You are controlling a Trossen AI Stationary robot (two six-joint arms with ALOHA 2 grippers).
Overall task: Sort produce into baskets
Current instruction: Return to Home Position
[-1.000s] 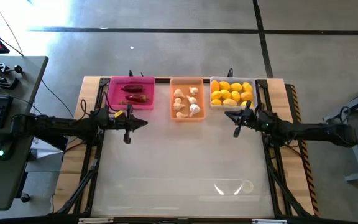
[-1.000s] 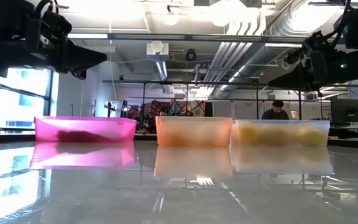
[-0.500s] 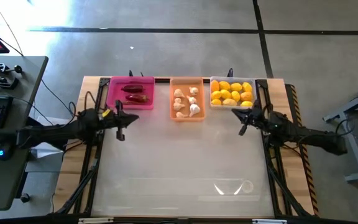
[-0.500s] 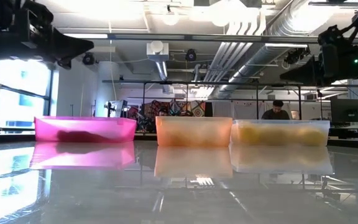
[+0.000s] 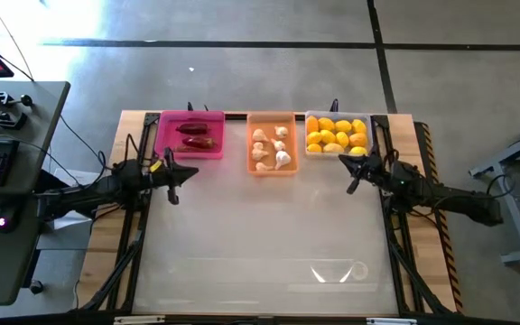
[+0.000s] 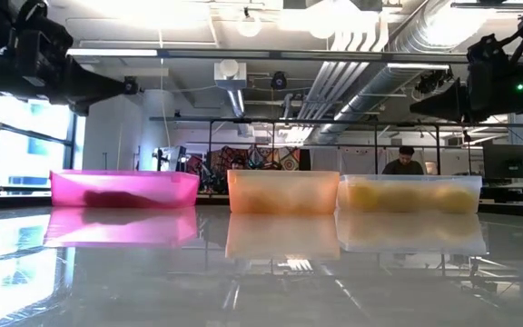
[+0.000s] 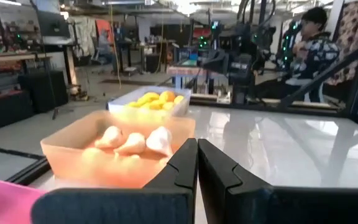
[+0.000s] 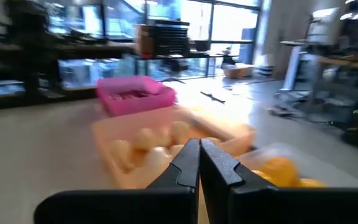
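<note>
Three baskets stand in a row along the far edge of the bench (image 5: 260, 226), all of them well apart from the near edge. The magenta-pink basket (image 5: 190, 115) is nearest the far left corner and holds a few dark red chili peppers (image 5: 197, 135). The translucent orange basket (image 5: 250, 144) is in the middle of the row, with a small gap on the pink side, and holds several whitish garlic bulbs (image 5: 278, 155). The clear basket (image 5: 337, 114) is just beside it towards the far right corner and is filled with yellow-orange lemons (image 5: 336, 134). No produce lies loose on the bench top.

The left gripper (image 5: 188, 172) hangs above the bench near its left edge, just in front of the pink basket's near side and not touching it. In its wrist view the fingers (image 7: 179, 163) are pressed together with nothing between them, and they face the orange basket. The right gripper (image 5: 346, 163) hangs near the right edge, just off the clear basket's near right corner. Its fingers (image 8: 219, 163) are likewise together and empty. In the low view both grippers are high above the bench top, above the basket rims.

A clear plastic scrap (image 5: 339, 271) lies flat near the near edge, right of the middle and far from the baskets. Beyond the bench a person (image 6: 405, 162) sits in the room.
</note>
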